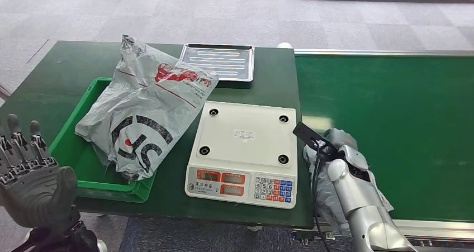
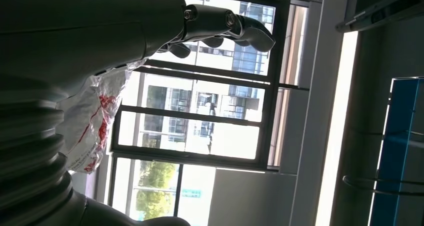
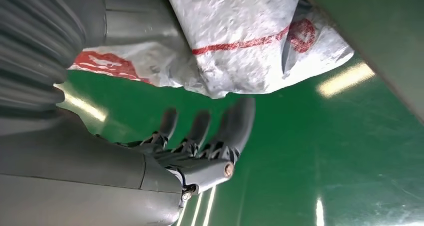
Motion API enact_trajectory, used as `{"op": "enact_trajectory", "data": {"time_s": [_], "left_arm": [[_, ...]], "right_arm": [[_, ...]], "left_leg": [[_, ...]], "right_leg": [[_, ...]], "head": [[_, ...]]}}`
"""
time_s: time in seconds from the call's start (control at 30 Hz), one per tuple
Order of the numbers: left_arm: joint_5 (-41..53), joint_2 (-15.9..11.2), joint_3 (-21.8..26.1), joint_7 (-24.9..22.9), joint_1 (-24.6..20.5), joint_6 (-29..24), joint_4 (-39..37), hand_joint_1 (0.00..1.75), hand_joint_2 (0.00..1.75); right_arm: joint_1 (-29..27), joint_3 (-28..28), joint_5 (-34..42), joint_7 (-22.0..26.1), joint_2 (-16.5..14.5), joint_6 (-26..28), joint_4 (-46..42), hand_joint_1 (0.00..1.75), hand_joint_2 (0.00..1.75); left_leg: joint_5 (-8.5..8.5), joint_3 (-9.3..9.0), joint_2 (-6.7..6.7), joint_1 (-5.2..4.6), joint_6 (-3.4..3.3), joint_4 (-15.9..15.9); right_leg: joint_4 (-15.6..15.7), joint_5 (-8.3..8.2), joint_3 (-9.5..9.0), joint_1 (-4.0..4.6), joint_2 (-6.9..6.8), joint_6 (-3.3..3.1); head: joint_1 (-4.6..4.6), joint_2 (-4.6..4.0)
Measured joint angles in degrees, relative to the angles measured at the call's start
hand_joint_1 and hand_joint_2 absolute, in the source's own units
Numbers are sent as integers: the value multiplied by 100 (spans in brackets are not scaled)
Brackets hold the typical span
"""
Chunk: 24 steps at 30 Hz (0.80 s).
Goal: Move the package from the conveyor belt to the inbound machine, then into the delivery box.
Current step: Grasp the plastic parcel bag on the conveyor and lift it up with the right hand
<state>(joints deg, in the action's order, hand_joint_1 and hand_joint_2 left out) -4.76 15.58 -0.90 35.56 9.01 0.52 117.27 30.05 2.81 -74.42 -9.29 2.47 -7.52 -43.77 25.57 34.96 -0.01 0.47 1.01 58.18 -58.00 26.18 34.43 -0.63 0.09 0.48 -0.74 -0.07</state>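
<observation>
Item: grey plastic package [image 1: 327, 174], crumpled, red-striped print, lying on the green conveyor belt [image 1: 391, 129] at its near corner, just beside the scale and partly hidden under the right arm. Right hand [image 3: 200, 151]: placed at the package, fingers [image 3: 235, 126] bent, curling in toward the bag; the thumb side is hidden by the package, so whether the hand has closed on it cannot be told. Inbound machine, taken to be the white scale [image 1: 244, 151]: platform bare, display and keypad facing the robot, standing on the dark green table [image 1: 67, 67] directly left of the package. Beyond the scale from the package: a green delivery box [image 1: 72, 151] carrying a second, larger grey mailer bag [image 1: 142, 112], which spills over the box rim toward the scale. Behind the scale: a metal tray [image 1: 218, 59], bare. Left hand [image 1: 33, 179]: raised at the near edge of the table beside the box, fingers spread, holding nothing. Risks, as judged: the slack film may slip or bunch if the fingers only pinch loose plastic; a low lift could drag the package against the scale's edge and shift it; the overhanging mailer bag crowds the box, so a later drop there could land on top of it and slide off.
</observation>
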Motion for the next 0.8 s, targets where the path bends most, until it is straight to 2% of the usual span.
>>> {"op": "enact_trajectory", "data": {"time_s": [0.57,0.7,0.8], "left_arm": [[71,15,86,10,22,67,45,0,175],[76,15,95,10,22,79,46,0,175],[81,15,95,10,20,97,37,0,175]], "right_arm": [[-76,-260,62,113,3,18,-302,175,175],[-88,-327,3,65,33,-136,-365,175,175],[-34,-416,-17,214,120,-341,-336,175,175]], "left_leg": [[1,1,-1,0,0,0],[1,1,-1,0,0,0],[1,1,-2,0,0,0]], "right_leg": [[0,1,2,1,0,0],[0,0,2,0,0,0],[0,0,2,0,0,0]], "head": [[0,0],[-1,0],[-1,0]]}}
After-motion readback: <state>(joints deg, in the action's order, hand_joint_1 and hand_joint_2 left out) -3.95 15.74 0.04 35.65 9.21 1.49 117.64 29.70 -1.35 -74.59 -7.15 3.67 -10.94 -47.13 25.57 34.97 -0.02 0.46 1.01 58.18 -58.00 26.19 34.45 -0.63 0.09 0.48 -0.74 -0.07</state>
